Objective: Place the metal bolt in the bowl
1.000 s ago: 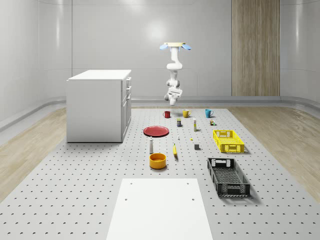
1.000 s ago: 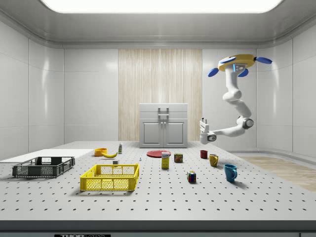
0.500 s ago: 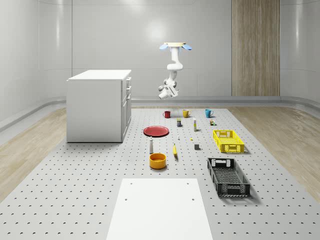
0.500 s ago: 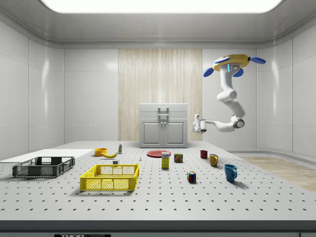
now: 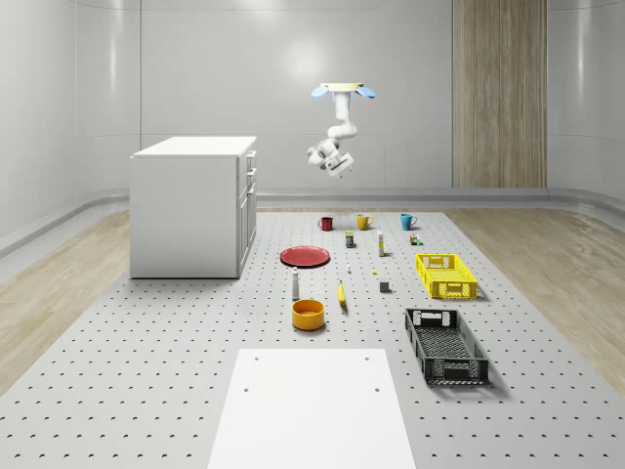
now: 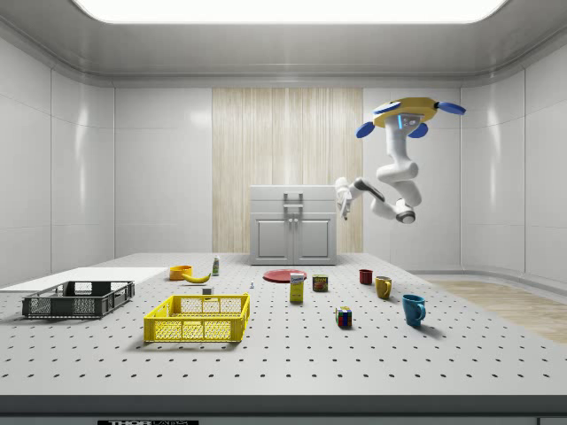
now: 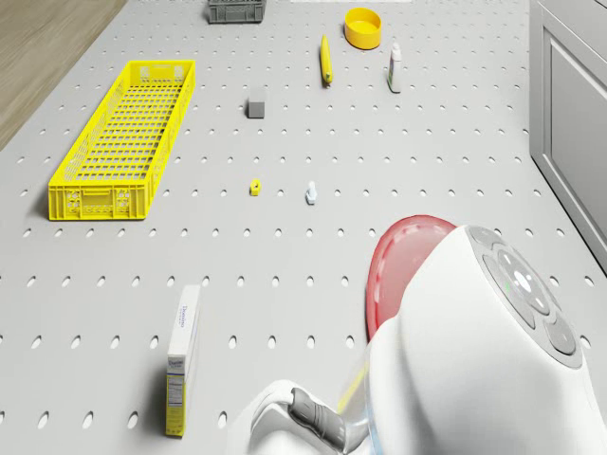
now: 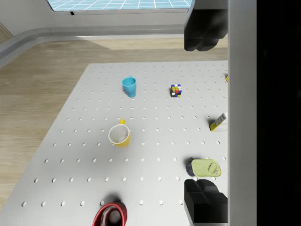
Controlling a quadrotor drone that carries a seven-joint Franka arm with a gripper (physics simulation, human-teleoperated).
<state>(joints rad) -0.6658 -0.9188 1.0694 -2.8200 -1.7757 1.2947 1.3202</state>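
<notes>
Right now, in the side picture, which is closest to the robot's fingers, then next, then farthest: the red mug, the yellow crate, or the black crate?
Gripper hangs high, drone hovering over the table's far end.
1. Red mug, almost below.
2. Yellow crate, toward the view's left.
3. Black crate, far left.

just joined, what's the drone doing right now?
The drone hovers high over the far end of the table, above the mugs, with its arm folded up and the gripper in the air near the cabinet, holding nothing. The metal bolt lies on the table untouched, next to a small yellow piece. The orange bowl sits empty further along, beside the banana. Nothing has been picked yet.
</notes>
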